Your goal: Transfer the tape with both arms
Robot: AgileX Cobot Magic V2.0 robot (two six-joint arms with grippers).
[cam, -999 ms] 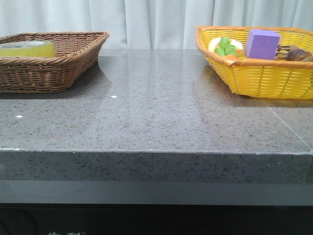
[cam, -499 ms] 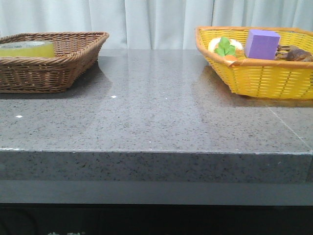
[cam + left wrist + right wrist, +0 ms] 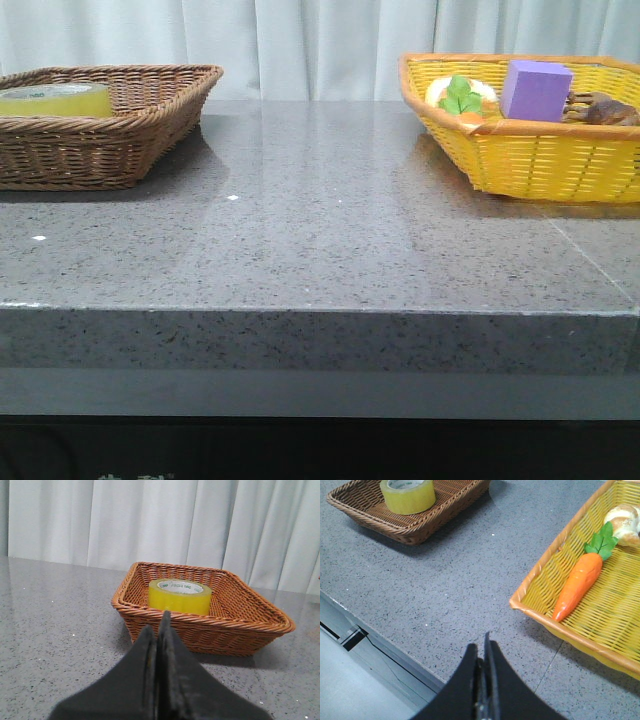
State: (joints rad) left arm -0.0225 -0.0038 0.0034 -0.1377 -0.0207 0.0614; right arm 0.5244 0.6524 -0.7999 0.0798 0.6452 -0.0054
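Note:
The tape, a squat yellow-green roll with a pale top ring, lies in the brown wicker basket at the table's far left. It also shows as the tape in the left wrist view and the tape in the right wrist view. My left gripper is shut and empty, pointing at the basket from a short way off. Over the table's front edge, my right gripper is shut with nothing in it. Neither arm appears in the front view.
A yellow basket at the far right holds a purple block, a toy carrot and a brownish item. Grey speckled tabletop lies between the two baskets. White curtains hang behind.

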